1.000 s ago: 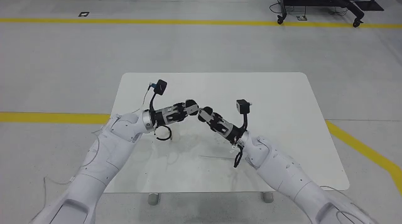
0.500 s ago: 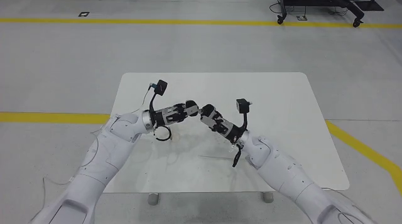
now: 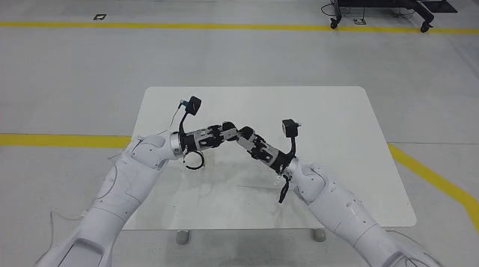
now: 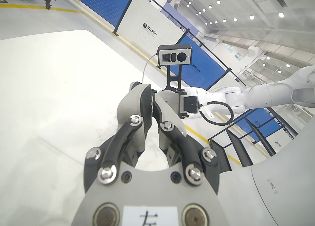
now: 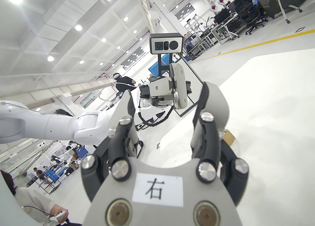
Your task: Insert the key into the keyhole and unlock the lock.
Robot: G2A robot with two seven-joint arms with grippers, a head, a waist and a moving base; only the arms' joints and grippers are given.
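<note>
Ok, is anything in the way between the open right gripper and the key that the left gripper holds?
Nothing visible does. The right gripper stands open, facing the left gripper, which pinches the key; only air lies between them, above the table.

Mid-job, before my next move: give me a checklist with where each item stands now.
1. Left gripper shut: ok.
2. Key pinched between its fingers, a metal piece showing: ok.
3. Right gripper open, facing the left gripper: ok.
4. Padlock held steady: not ok, it lies loose on the table below the grippers.
5. Keyhole direction: cannot tell.
</note>
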